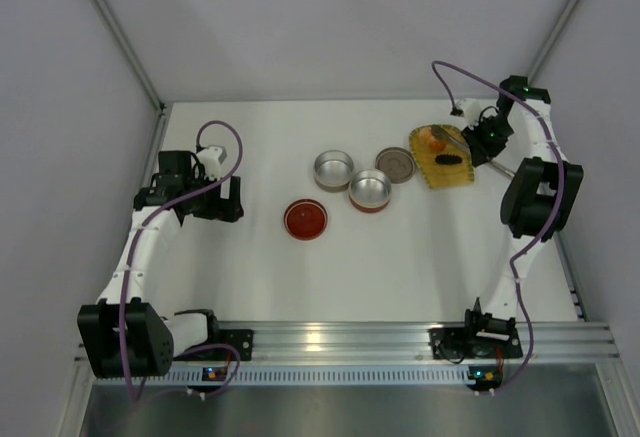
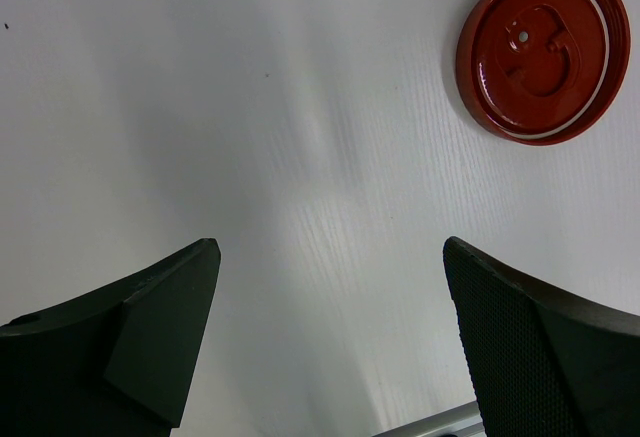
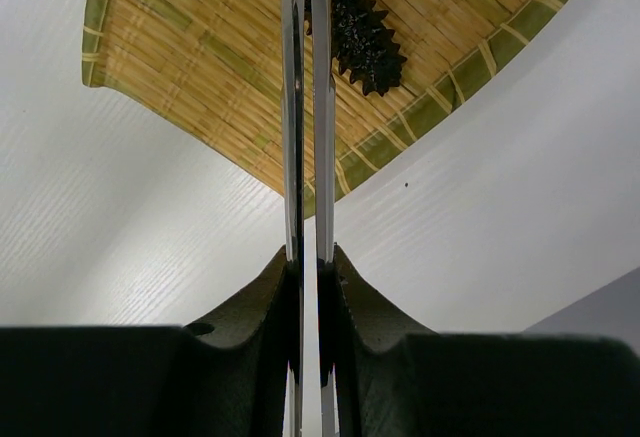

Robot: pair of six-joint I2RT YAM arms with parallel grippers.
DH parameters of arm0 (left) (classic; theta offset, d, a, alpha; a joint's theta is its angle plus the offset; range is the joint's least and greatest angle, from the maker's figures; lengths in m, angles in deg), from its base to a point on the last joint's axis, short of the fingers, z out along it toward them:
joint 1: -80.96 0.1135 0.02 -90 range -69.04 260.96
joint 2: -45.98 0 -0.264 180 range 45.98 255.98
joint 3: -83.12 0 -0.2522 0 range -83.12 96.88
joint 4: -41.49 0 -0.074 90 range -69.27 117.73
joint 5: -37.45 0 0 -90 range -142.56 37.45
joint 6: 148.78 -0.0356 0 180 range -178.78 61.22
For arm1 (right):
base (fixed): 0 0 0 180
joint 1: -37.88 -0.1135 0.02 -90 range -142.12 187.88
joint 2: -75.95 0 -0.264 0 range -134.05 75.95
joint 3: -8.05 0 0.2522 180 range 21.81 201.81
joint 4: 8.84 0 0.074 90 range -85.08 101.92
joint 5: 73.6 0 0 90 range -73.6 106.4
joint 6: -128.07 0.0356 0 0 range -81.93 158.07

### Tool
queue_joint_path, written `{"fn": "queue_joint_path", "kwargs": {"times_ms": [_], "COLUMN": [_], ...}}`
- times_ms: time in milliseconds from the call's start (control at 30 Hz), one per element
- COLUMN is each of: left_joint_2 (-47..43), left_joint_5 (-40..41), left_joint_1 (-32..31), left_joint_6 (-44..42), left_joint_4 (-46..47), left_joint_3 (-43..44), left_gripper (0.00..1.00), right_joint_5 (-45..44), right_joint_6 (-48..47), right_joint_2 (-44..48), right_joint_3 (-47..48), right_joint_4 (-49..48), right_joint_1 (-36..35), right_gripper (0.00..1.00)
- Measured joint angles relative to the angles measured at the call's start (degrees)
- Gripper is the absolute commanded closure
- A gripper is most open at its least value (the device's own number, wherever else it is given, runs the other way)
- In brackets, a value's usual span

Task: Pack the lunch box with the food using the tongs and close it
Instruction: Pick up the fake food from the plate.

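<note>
My right gripper (image 3: 309, 257) is shut on the tongs (image 3: 308, 107), whose two silvery arms are squeezed nearly together and run out over the yellow woven tray (image 3: 200, 57). The black spiky food piece (image 3: 362, 37) lies on the tray, apart from the tongs; the tong tips are cut off at the frame's top. From above, the right gripper (image 1: 484, 142) sits at the tray's right edge, with the tongs (image 1: 452, 140) reaching toward the orange piece (image 1: 436, 138), past the black piece (image 1: 449, 158). My left gripper (image 2: 330, 257) stands open over bare table, nothing between its fingers.
Two open round tins (image 1: 333, 169) (image 1: 370, 190) and a metal lid (image 1: 396, 164) of the lunch box sit mid-table. A red lid (image 1: 305, 219) (image 2: 542, 50) lies upside down, right of the left gripper (image 1: 222, 200). White walls enclose the table on three sides.
</note>
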Motion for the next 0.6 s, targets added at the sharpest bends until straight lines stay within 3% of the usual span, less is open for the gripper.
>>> {"fn": "queue_joint_path", "kwargs": {"times_ms": [167,600], "left_joint_2": [0.0,0.0], "left_joint_5": [-0.02,-0.04], "left_joint_1": [0.0,0.0], "left_joint_6": [0.0,0.0], "left_joint_4": [0.0,0.02], "left_joint_3": [0.0,0.0], "left_gripper": [0.02,0.02], "right_joint_5": [-0.35,1.36], "right_joint_6": [-0.07,0.07], "right_joint_2": [0.02,3.06], "right_joint_3": [0.0,0.0], "right_joint_4": [0.02,2.16], "right_joint_1": [0.0,0.02], "right_gripper": [1.0,1.0]}}
